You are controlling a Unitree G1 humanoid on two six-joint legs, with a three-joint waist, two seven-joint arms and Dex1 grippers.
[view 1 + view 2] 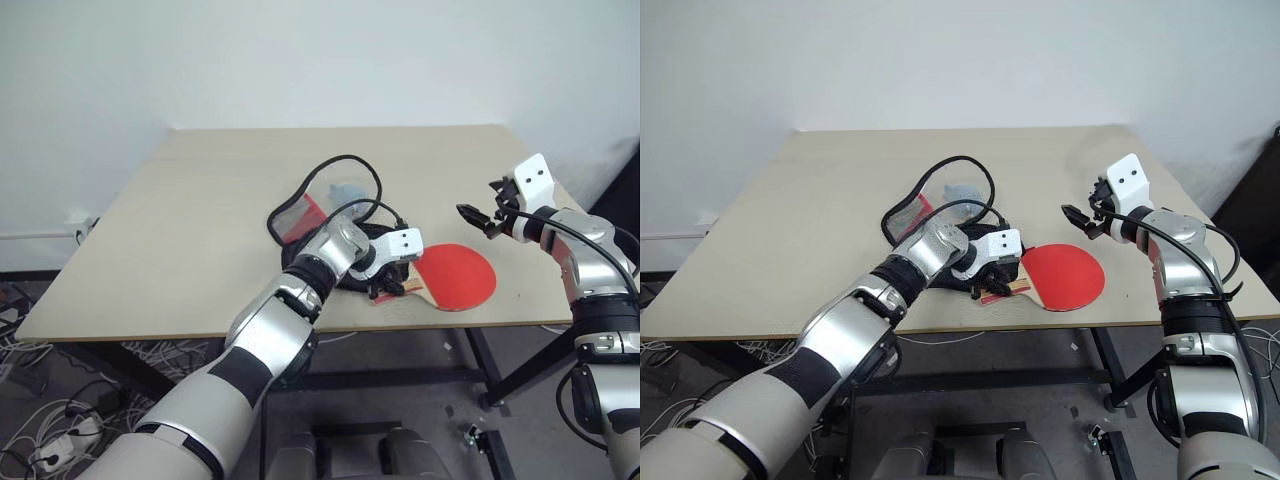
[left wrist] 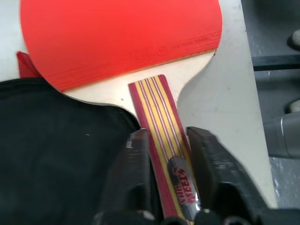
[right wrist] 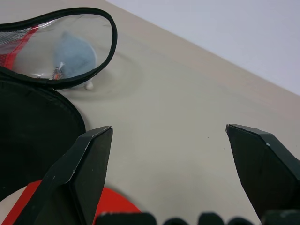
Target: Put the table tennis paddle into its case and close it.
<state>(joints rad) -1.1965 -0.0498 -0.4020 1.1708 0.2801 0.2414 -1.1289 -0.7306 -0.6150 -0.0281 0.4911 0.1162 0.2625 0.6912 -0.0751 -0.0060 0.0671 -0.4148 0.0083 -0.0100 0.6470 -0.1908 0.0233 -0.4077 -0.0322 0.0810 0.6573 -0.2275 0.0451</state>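
Left arm (image 1: 300, 300) stretched toward 1 o'clock, left gripper (image 2: 168, 187) angled downward — fingers (image 2: 136, 164) part-spread. Right gripper (image 1: 480, 218) raised at 3 o'clock — jaws wide apart.

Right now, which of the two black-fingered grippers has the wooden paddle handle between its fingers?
The left gripper: its fingers flank the striped handle of the red paddle. The right gripper hovers open, empty.

paddle (image 1: 458, 277): red round face up, flat on the bench near its front edge, striped wooden handle pointing to 9 o'clock, lying on the case | case (image 2: 56, 154): black fabric, open, clear flap raised toward 11 o'clock, at 9 o'clock of the paddle's face
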